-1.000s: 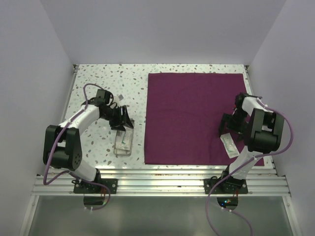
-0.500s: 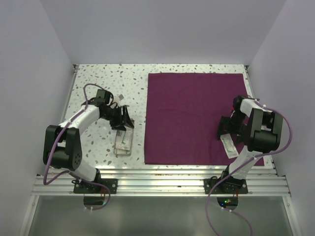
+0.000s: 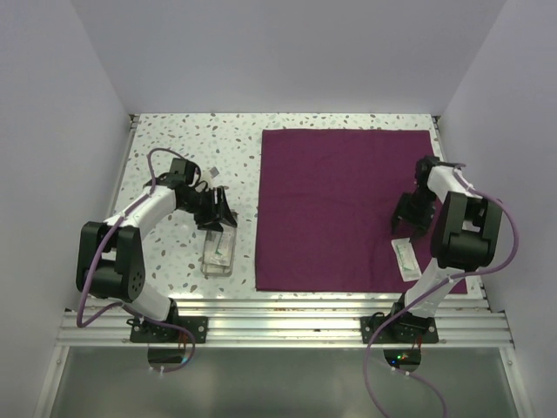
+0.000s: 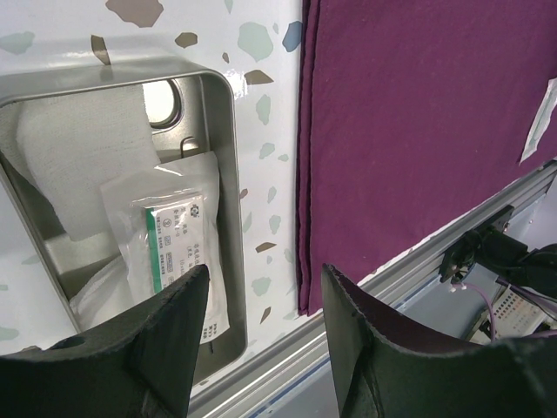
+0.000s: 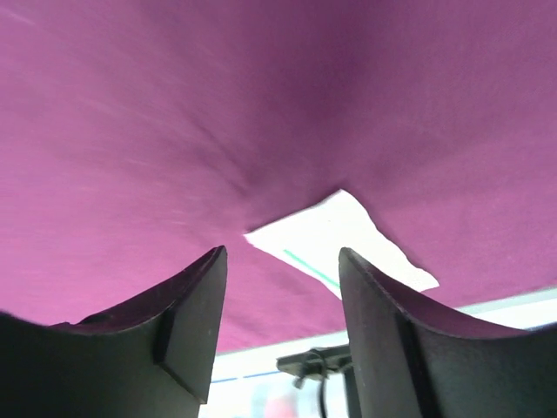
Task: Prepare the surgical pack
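Your right end effector (image 5: pixel 280 257), fingers apart and empty, hangs over the flat magenta cloth (image 3: pixel 339 209) beside a white packet (image 3: pixel 406 259). Your left end effector (image 4: pixel 264 280), also spread, hovers above the steel tray (image 4: pixel 222 131) of gauze (image 4: pixel 78 165) and a sealed pouch (image 4: pixel 174 252), on the bench (image 3: pixel 174 148) left of the cloth.

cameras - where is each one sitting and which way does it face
Top external: above and behind the arms, looking down on the speckled table, purple cloth and steel tray; both arms show whole.
Left wrist: on the left arm, looking down past the left gripper into the tray with its gauze and sealed packet.
Right wrist: on the right arm, looking down past the right gripper at the cloth and a white packet.
Shared: all three show the cloth; top and right wrist share the white packet.
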Available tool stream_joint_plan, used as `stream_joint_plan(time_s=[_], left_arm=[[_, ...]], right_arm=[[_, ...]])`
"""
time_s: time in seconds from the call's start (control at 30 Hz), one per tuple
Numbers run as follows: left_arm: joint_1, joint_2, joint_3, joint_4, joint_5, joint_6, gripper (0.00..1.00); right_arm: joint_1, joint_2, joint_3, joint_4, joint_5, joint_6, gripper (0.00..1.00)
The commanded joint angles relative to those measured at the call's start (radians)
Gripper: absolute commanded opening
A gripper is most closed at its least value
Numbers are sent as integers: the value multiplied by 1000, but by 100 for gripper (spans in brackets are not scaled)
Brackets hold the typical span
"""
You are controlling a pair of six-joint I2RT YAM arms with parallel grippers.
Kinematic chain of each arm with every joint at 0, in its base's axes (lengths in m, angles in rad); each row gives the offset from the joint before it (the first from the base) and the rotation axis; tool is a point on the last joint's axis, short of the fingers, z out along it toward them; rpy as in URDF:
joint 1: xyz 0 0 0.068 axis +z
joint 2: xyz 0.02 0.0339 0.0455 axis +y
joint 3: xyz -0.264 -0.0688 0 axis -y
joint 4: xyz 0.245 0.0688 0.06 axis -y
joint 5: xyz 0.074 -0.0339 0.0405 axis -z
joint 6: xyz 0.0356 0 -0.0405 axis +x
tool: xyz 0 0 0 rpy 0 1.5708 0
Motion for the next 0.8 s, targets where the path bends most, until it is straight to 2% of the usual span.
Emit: stream_joint_plan(time_s=[0.0,0.1,0.13,0.2,0.23,0.4,0.53,0.77], left_arm=[[-5,-18,8,29,20,-5,58],[-6,-18,12,26,20,-7,58],[-5,-18,14,24,20,-5,58],[-5,-21,12,23,19,-4,58],[-5,-22,9,23,17,-2,58],[-5,-21,5,29,20,-4,58],[-5,-18,6,29,24,-4,58],[-5,-25,-3,26,25,-1,58]], right_arm=[[22,12,81,-28,-29,72,57],[32,46,116,-46,-34,85,56],[34,46,119,-50,-34,66,60],[34,46,125,-60,10,4,90],[34,45,124,-66,18,-19,98],[34,34,44,-62,70,-130,99],[34,25,-34,-24,87,-141,99],[34,38,-73,9,86,-144,99]])
